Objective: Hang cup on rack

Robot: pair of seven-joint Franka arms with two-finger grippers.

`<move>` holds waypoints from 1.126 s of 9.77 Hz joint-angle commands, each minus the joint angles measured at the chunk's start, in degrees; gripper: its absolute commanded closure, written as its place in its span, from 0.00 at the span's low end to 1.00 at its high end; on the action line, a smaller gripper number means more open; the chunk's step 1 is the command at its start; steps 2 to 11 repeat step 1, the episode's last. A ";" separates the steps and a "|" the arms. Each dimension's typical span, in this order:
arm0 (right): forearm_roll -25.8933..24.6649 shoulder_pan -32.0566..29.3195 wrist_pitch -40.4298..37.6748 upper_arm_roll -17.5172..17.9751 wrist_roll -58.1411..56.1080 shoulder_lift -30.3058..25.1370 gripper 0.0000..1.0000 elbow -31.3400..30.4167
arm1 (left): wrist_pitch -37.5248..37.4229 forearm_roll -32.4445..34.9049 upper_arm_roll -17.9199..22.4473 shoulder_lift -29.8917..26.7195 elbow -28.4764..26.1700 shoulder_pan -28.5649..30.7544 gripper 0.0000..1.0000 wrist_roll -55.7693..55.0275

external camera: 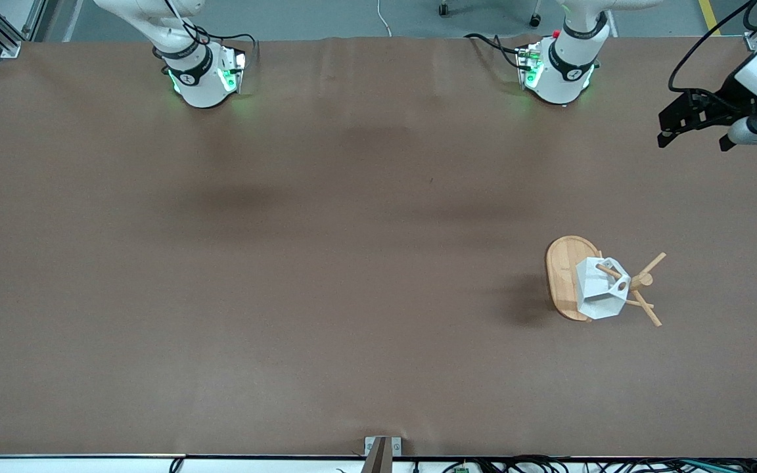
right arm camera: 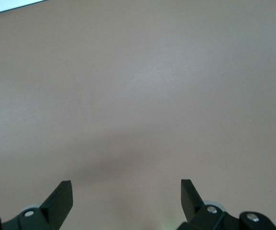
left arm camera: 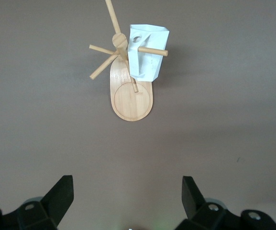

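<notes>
The white faceted cup [external camera: 596, 289] hangs on a peg of the bamboo rack [external camera: 564, 270], the peg passing through the hole in its tab handle. The rack stands toward the left arm's end of the table. In the left wrist view the cup [left arm camera: 149, 53] and the rack [left arm camera: 132, 99] show well apart from the gripper. My left gripper [external camera: 694, 140] is open and empty, raised over the table's edge at the left arm's end, away from the rack; it also shows in its wrist view [left arm camera: 127, 191]. My right gripper [right arm camera: 126, 191] is open and empty over bare table; only a fingertip of it shows at the left edge of the front view.
The brown table [external camera: 326, 263] carries only the rack and cup. Both arm bases stand at the edge farthest from the front camera. A small bracket [external camera: 382, 448] sits at the edge nearest the front camera.
</notes>
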 commanded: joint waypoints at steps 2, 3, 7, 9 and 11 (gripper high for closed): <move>0.70 -0.09 -0.24 0.13 0.21 0.05 0.00 0.51 | -1.13 4.12 -1.00 0.54 -0.21 -0.15 0.00 -0.19; 0.70 -0.09 -0.24 0.13 0.21 0.05 0.00 0.51 | -1.13 4.12 -1.00 0.54 -0.21 -0.15 0.00 -0.19; 0.70 -0.09 -0.24 0.13 0.21 0.05 0.00 0.51 | -1.13 4.12 -1.00 0.54 -0.21 -0.15 0.00 -0.19; 0.70 -0.09 -0.24 0.13 0.21 0.05 0.00 0.51 | -1.13 4.12 -1.00 0.54 -0.21 -0.15 0.00 -0.19; 0.70 -0.09 -0.24 0.13 0.21 0.05 0.00 0.51 | -1.13 4.12 -1.00 0.54 -0.21 -0.15 0.00 -0.19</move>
